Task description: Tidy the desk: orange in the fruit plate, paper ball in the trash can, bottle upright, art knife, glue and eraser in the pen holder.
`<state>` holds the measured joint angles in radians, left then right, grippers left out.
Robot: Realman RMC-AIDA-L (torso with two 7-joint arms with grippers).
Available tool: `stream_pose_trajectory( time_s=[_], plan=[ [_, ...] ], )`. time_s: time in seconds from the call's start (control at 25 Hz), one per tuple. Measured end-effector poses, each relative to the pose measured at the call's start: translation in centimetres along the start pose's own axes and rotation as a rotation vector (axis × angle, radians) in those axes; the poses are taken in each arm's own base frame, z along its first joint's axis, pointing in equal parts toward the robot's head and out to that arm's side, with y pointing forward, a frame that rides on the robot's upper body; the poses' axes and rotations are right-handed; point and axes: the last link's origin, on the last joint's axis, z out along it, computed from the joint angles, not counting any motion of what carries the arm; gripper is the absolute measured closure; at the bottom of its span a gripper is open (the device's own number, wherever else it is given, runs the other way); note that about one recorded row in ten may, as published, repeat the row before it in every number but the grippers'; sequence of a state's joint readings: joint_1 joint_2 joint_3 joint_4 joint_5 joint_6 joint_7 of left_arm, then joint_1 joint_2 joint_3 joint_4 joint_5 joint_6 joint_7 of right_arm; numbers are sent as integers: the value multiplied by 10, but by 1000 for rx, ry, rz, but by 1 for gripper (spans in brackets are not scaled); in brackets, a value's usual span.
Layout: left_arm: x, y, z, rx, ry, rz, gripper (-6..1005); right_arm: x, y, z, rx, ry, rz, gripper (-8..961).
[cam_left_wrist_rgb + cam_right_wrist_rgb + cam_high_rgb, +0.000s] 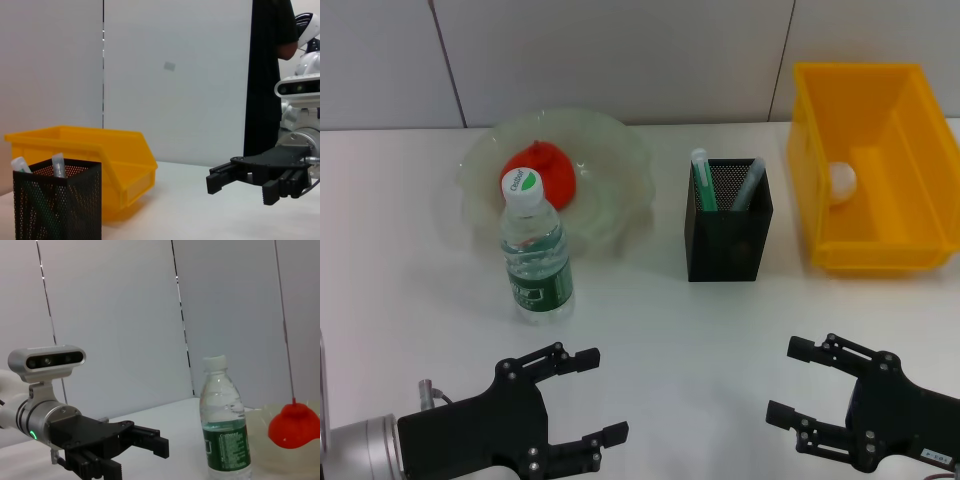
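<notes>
The table is a plain white surface running back to a wall of pale grey panels with thin dark seams. The left gripper hangs low over the near edge, its fingers spread wide and holding nothing. The right gripper sits level with it on the other side, fingers also wide apart and empty; bare white table lies between the two.

Just beyond the left fingers the bottle stands upright with its white cap on. Behind it, touching or nearly so, is the clear fruit plate with the orange resting in it. Farther out, between the two grippers' lines, the black mesh pen holder stands with two stick-shaped things poking up; which they are I cannot tell. Beyond the right fingers, well apart from them, the yellow bin holds the paper ball against its inner wall. In the left wrist view a person in black stands at the room's far side.
</notes>
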<state>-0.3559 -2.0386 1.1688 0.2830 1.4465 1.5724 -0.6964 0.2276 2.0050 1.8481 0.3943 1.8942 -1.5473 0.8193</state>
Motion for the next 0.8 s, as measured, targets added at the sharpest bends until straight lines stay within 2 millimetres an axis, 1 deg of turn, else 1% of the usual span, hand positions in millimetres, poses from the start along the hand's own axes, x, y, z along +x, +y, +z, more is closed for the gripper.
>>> stream_pose_trajectory(
  time_s=[0.24, 0.4, 0.8],
  plan=[
    [1, -1, 0, 4, 3, 5, 199, 1, 0, 2, 7, 0, 3, 177],
    [2, -7, -4, 47, 11, 7, 199, 1, -1, 4, 9, 3, 4, 177],
    [2, -7, -5, 53, 7, 9, 199, 0, -2, 6, 7, 1, 13, 178]
  ],
)
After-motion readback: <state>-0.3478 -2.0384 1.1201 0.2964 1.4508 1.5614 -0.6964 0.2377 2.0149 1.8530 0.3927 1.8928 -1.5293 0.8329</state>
